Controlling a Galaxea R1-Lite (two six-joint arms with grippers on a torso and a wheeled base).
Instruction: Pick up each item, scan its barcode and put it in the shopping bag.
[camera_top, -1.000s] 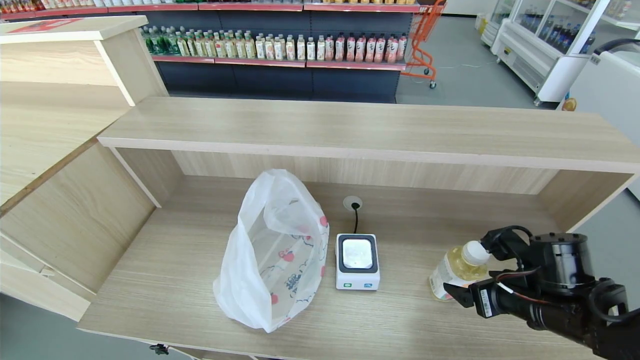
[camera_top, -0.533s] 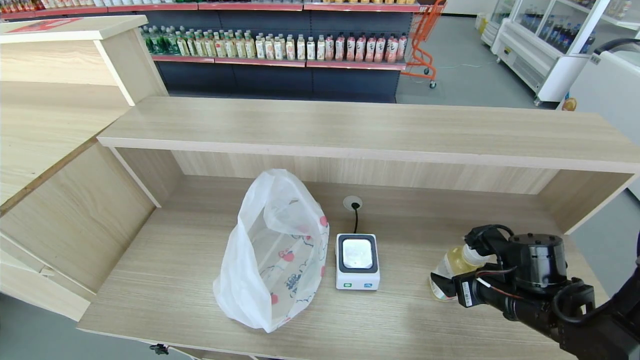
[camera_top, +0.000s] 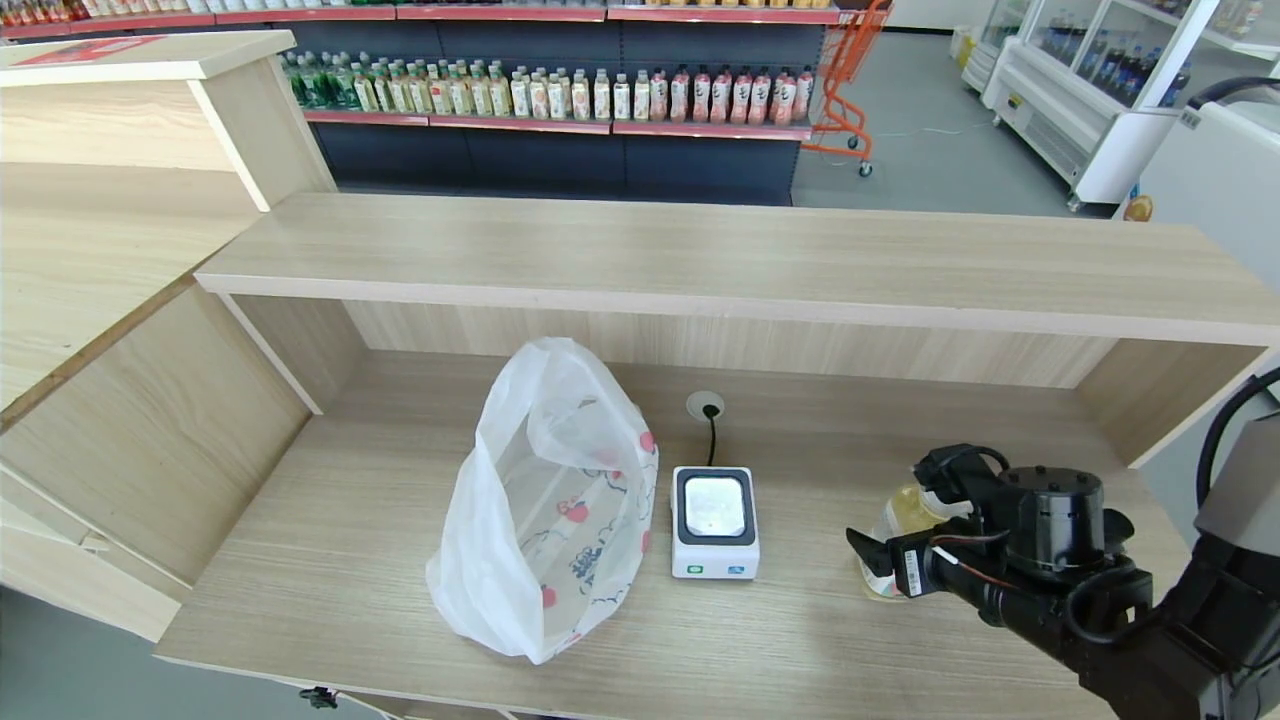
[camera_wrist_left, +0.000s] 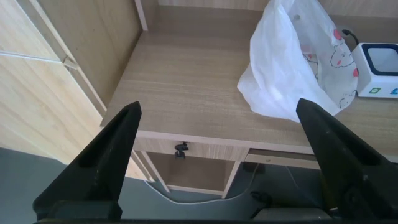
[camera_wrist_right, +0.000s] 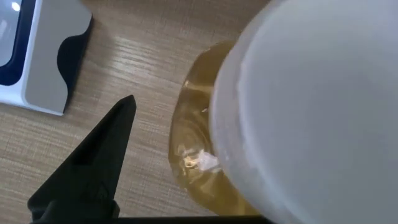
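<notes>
Nearest me, the left gripper (camera_wrist_left: 219, 107) is hanging spread open off the counter's (camera_top: 330, 560) front edge. The right gripper (camera_top: 898, 530) is sliding in lower over the bottle (camera_top: 905, 508), jaws open and now straddling it, not yet pinching. The bottle is standing at the scanner's (camera_top: 714, 522) three o'clock, and the shopping bag (camera_top: 540, 500) is gaping at its nine. I'd say the grasp is coming next.

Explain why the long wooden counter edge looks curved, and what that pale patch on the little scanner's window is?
Head view: the wide lens bows the counter's upper shelf, which is likely straight; the pale patch on the scanner looks like reflected ceiling light. Right wrist view: the bottle sits so near the lens that its white cap looms huge.
</notes>
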